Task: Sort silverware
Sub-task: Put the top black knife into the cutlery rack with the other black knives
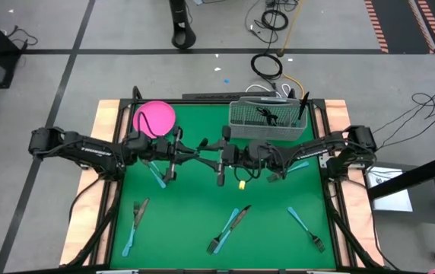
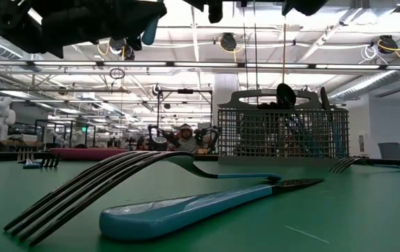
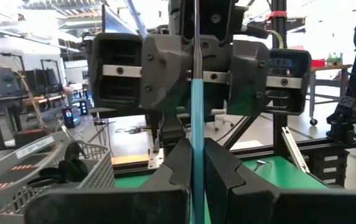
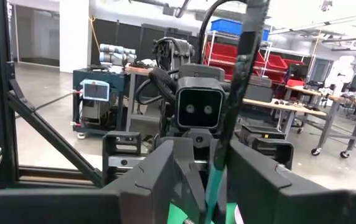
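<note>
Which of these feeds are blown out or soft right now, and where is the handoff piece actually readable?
Low view: ceiling lights glare, arms are silhouettes, the near fork looms large and soft. Left wrist view: left gripper fingers blur close up, the blue-handled utensil reads sharp, windows wash out behind. Right wrist view: the utensil is blurred. High view: evenly lit.
</note>
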Robot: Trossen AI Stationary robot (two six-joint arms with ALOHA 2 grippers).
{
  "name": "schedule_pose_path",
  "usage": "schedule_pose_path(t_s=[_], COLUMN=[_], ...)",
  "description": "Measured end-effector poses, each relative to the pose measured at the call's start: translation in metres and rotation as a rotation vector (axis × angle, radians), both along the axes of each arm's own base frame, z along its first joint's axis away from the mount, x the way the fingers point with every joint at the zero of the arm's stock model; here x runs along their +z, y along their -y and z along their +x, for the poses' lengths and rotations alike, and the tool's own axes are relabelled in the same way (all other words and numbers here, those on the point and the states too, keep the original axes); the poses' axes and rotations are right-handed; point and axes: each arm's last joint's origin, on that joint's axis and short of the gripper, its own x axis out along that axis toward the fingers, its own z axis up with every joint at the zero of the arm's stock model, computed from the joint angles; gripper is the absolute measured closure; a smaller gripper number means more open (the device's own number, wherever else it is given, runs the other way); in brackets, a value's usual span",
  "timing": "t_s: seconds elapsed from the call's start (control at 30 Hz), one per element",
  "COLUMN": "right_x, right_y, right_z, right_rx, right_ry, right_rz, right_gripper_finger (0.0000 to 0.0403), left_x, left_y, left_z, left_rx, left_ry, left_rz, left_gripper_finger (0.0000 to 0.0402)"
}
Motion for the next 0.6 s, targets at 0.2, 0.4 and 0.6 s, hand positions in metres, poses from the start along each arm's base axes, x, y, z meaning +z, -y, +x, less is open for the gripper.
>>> schedule_pose_path(t_s=[0.2,0.4,0.6], right_x=[0.000,0.000,0.000], right_y=[0.004,0.009,0.012], right_z=[0.000,0.001,0.001], right_rx=[-0.008,-0.014,-0.029], right_ry=[0.002,0.009,0.007], right_rz=[0.022,0.050,0.074], right_gripper_finger=[0.0334,0.0394,0.0400], left_x=[0.000,0.000,-0.001], left_y=[0.000,0.000,0.000], left_z=[0.000,0.000,0.000], left_rx=[0.001,0.004,0.011], left_ry=[-0.001,0.001,-0.014], left_rz=[0.000,0.006,0.004], left_gripper_finger=[0.0386,0.0385,0.0297])
